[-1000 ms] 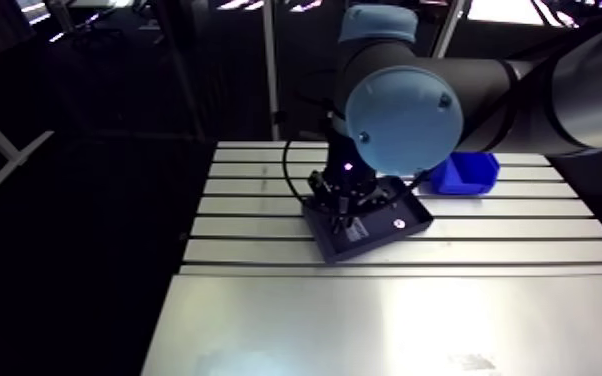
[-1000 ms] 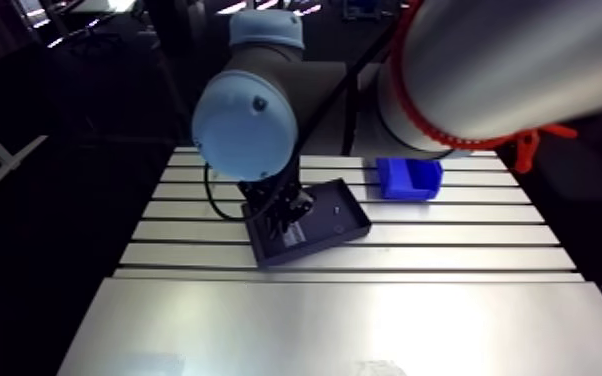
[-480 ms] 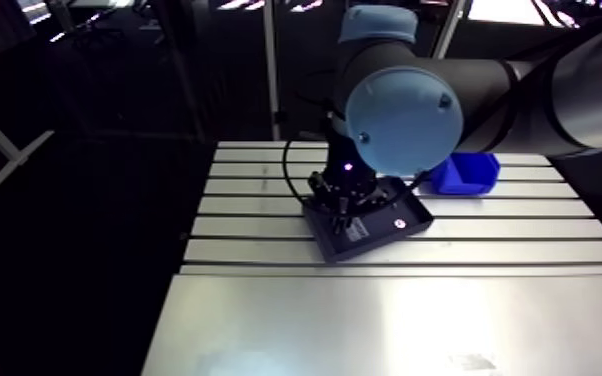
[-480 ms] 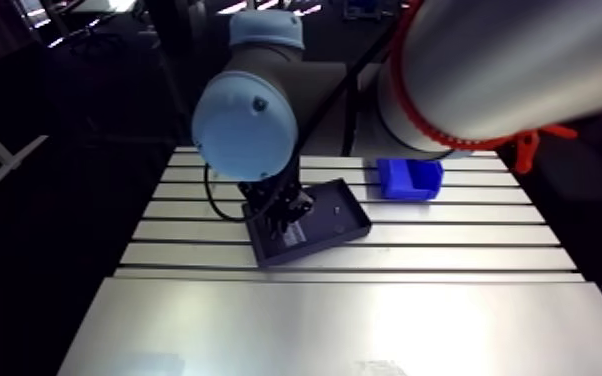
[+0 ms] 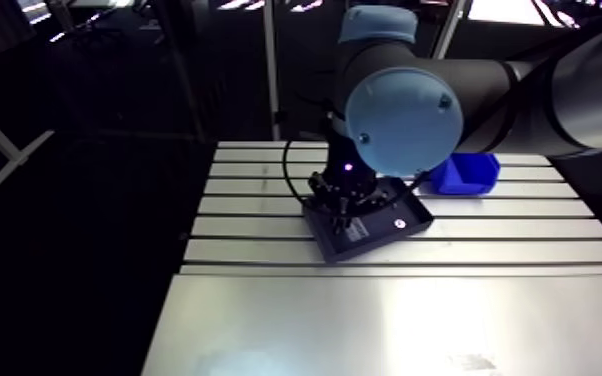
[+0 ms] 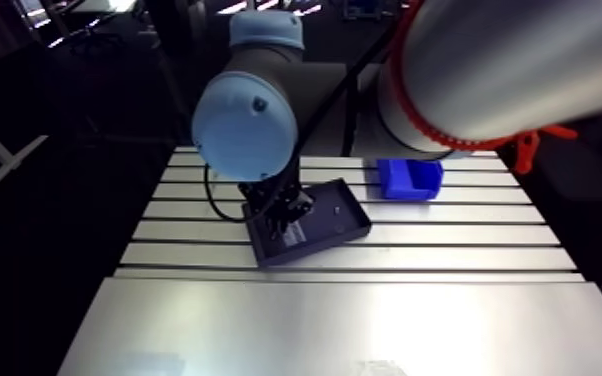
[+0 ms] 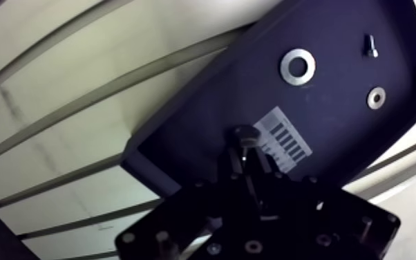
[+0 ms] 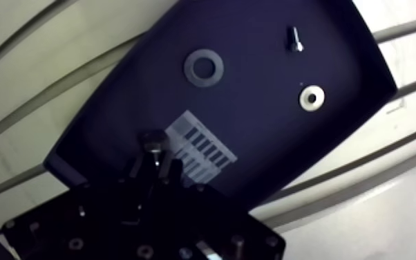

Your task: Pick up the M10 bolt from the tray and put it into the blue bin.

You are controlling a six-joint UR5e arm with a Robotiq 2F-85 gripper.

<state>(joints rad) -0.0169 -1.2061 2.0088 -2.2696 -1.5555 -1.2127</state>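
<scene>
Two fingers [image 7: 233, 164] pinch M10 bolt [image 7: 245, 133] | axis along fingers | head toward tray [image 7: 335, 62]

This looks like a robotics lab or workshop. An industrial arm [image 5: 405, 110] with light-blue joint caps works over a slotted aluminium table [image 5: 265, 215]. On the table, a black tray [image 7: 349, 138] with a barcode label [image 7: 285, 138] holds washers [image 7: 297, 66] and a screw [image 7: 370, 45], near a blue bin [image 5: 465, 175].
</scene>
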